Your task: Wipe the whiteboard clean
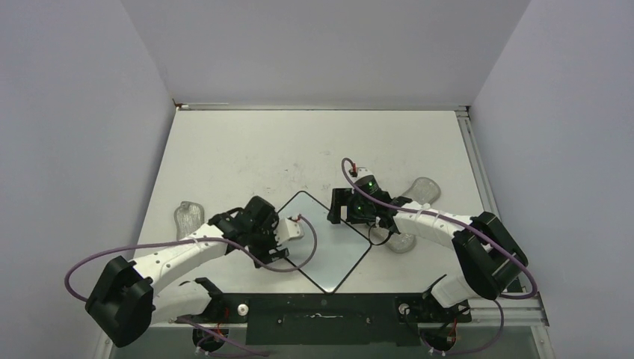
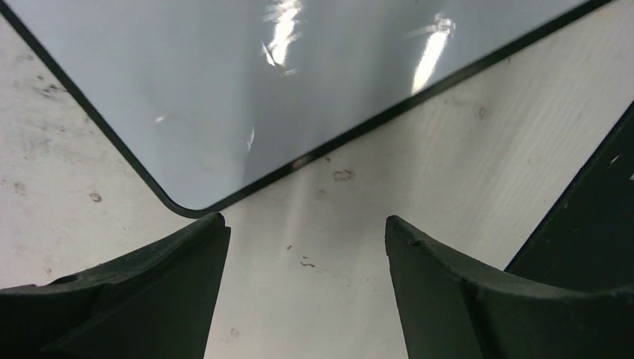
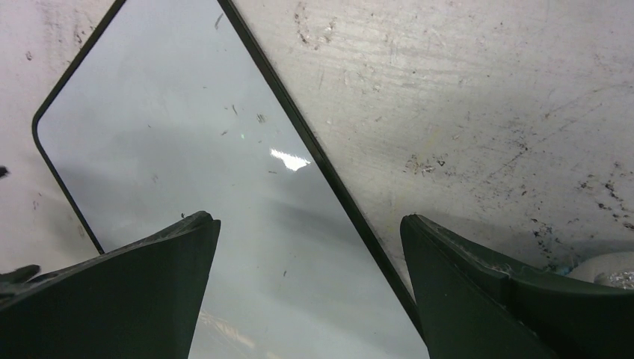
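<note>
Even bright light, glare streaks on the whiteboard [image 2: 224,90].

whiteboard [image 3: 224,224] faint specks, maybe residue | right end effector [image 3: 306,292] spread, empty

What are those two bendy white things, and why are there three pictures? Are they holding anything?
They are two robot arms bolted to a table. One picture looks down from above. The other two come from small cameras on each wrist, so the dark wedges are that arm's own fingers. A whiteboard lies tilted between the arms, with two pale lumps out to the sides. The left claw and right claw both stand open, holding nothing.
</note>
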`<action>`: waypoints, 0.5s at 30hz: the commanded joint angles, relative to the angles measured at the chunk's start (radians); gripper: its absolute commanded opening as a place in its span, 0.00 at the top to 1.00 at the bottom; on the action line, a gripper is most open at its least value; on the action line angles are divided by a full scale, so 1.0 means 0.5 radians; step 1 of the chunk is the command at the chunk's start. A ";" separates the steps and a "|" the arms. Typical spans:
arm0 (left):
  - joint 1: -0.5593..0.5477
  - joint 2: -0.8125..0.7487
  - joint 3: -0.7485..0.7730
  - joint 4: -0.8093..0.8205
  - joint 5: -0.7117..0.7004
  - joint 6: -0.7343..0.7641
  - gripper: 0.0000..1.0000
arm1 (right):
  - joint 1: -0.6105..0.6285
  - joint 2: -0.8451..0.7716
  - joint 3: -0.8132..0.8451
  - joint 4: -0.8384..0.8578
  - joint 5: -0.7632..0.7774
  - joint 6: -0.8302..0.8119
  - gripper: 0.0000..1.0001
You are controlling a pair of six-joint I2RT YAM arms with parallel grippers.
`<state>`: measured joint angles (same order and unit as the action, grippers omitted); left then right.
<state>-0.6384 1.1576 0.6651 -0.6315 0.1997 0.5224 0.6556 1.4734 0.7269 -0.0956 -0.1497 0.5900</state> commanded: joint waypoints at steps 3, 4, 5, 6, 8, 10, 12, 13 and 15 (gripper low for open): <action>-0.316 -0.077 -0.242 0.348 -0.545 0.157 0.25 | 0.001 0.045 -0.023 0.203 -0.068 0.048 0.02; -0.339 -0.058 -0.262 0.399 -0.599 0.148 0.25 | -0.001 0.059 -0.035 0.239 -0.081 0.062 0.01; -0.359 -0.032 -0.279 0.449 -0.643 0.143 0.25 | 0.000 0.073 -0.047 0.267 -0.096 0.074 0.01; -0.377 -0.008 -0.294 0.493 -0.681 0.139 0.25 | 0.002 0.088 -0.060 0.283 -0.105 0.089 0.00; -0.404 0.056 -0.324 0.616 -0.761 0.136 0.25 | 0.003 0.089 -0.106 0.334 -0.121 0.126 0.10; -0.408 0.145 -0.326 0.730 -0.807 0.126 0.25 | 0.002 0.088 -0.165 0.391 -0.136 0.171 0.10; -0.408 0.280 -0.297 0.795 -0.845 0.088 0.25 | 0.002 0.077 -0.226 0.442 -0.156 0.238 0.10; -0.399 0.341 -0.282 0.839 -0.861 0.061 0.25 | 0.005 0.070 -0.263 0.471 -0.156 0.271 0.10; -0.308 0.447 -0.236 0.940 -0.837 0.034 0.25 | 0.010 0.039 -0.364 0.534 -0.152 0.352 0.10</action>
<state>-0.8368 1.2610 0.5484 -0.2916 -0.1795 0.5789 0.6556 1.5085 0.6323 0.1177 -0.2058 0.6765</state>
